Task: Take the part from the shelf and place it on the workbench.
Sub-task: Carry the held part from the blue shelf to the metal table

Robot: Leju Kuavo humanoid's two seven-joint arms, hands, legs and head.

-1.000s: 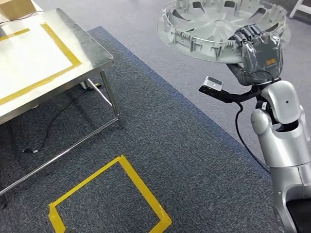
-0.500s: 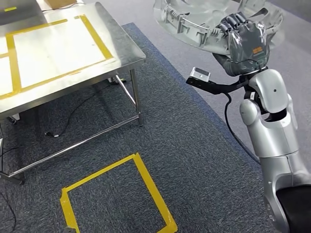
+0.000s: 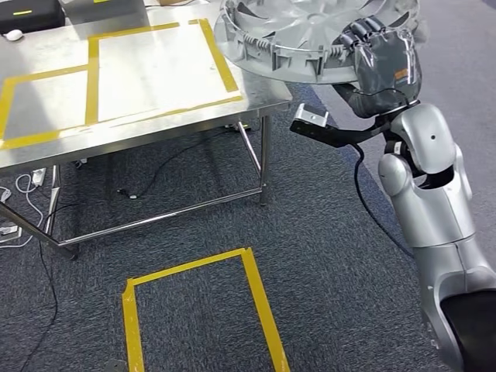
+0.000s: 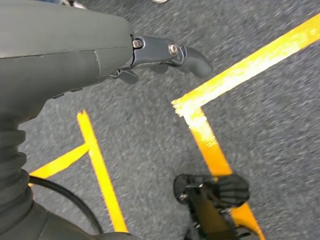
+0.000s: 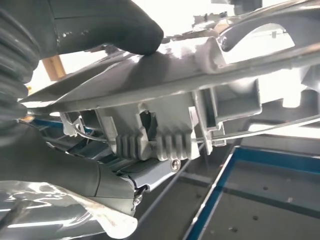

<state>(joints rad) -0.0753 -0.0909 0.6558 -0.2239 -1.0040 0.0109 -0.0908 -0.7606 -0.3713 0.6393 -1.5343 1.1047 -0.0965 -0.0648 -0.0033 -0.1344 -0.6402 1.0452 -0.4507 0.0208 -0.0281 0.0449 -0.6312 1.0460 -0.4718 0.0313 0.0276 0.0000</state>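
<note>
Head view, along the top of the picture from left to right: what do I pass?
Black box → white mouse → yellow-taped workbench → silver wheel cover → right hand gripping the cover's rim.

The far side of the grey part (image 3: 304, 35) is running off the top edge of the head view, and the right hand (image 3: 383, 58) is covering the stretch of rim it is gripping. The workbench (image 3: 146, 124) is being cut off at the left and top edges, its far legs partly showing beneath the top. In the left wrist view the left hand (image 4: 166, 52) is showing too few fingers to tell their state.
</note>
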